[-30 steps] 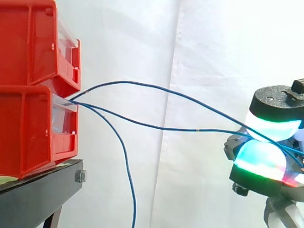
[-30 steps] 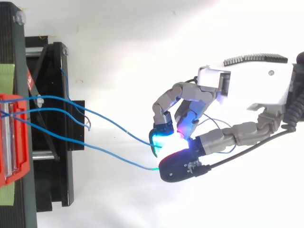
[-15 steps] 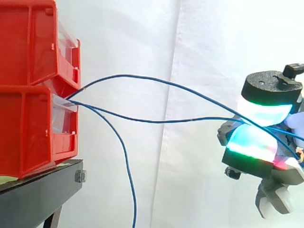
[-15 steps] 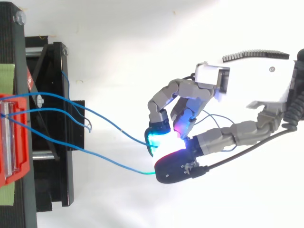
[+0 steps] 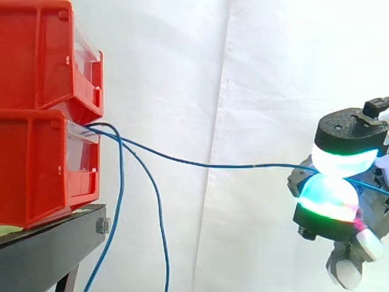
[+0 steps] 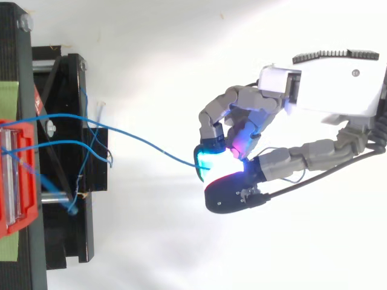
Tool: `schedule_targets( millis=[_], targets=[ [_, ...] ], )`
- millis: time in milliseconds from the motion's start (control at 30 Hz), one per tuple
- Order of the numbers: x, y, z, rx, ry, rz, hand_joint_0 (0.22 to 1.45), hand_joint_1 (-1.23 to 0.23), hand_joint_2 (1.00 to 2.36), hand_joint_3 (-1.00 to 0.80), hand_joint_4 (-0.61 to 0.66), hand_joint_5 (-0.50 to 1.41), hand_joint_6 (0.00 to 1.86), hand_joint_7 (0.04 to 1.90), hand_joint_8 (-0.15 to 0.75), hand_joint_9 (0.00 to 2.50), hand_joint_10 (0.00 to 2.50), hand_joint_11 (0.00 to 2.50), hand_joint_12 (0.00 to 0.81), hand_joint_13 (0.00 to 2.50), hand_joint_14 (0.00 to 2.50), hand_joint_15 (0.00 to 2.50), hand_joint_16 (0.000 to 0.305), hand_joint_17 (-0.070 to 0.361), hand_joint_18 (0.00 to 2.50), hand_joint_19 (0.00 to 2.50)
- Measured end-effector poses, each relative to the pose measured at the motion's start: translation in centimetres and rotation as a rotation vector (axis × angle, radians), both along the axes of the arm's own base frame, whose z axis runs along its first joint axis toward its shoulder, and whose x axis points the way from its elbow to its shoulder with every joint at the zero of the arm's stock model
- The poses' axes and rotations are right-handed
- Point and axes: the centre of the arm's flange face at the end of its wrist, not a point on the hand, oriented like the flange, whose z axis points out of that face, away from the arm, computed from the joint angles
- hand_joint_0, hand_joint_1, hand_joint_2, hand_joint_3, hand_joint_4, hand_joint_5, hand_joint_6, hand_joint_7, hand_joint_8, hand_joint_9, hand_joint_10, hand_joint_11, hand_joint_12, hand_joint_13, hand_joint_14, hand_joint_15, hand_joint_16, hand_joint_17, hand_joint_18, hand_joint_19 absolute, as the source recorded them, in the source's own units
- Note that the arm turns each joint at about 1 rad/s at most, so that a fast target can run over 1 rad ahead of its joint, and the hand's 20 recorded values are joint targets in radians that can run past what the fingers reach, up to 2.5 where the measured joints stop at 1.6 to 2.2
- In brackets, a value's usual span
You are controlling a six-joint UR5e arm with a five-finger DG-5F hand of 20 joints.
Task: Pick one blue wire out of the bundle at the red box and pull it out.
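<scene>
Right of side view: grey-and-white robot hand [image 5: 328, 210] [image 6: 320, 90], level with lower red plastic bin [image 5: 36, 170] [image 6: 18, 175], well apart from it. Fingers curled, closed in a pinch on one thin blue wire [image 5: 200, 163] [image 6: 151, 145]. Gripped between two glowing fingertips [image 5: 343, 161], upper pad green over white, lower pad cyan over green, pads pressed together on the wire. Top view: same pinch between a cyan-lit fingertip and black-backed thumb pad [image 6: 233, 194], remaining fingers bent in close beside.

Held wire out of front opening of lower bin, slight sag, then nearly level across white curtain [image 5: 255, 73] to the pads. Short tail past the pinch toward the wrist.

Two loose blue wires [image 5: 159, 231] out of same opening, both hanging down past front edge of black metal stand [image 5: 48, 243] [image 6: 66, 235], touching no part of the hand. Top view: loose ones draped over the stand, one bare end near its right edge, the other blurred.

Upper red plastic bin [image 5: 36, 55] stacked on lower, both on the stand at left. Strip of green tape [image 6: 9, 90] on stand beside bin, top view.
</scene>
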Motion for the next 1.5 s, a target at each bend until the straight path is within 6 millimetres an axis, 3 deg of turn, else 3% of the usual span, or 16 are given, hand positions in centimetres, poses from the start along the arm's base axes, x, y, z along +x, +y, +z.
schedule_targets(
  millis=[767, 1500],
  targets=[
    [0.0, 0.1, 0.0, -0.001, 0.004, 0.006, 0.63, -0.8, 1.01, -0.14, 0.15, -0.12, 0.92, 1.23, 0.34, 0.86, 0.01, 0.43, 0.419, 0.7, 0.01, 0.4, 0.049, 0.111, 0.43, 0.25],
    [1.6, -1.9, 0.7, 0.016, -0.154, -0.03, 0.63, -0.8, 1.01, -0.14, 0.15, -0.12, 0.92, 1.23, 0.347, 0.89, 0.01, 0.47, 0.422, 0.72, 0.01, 0.42, 0.05, 0.113, 0.47, 0.27]
  ],
)
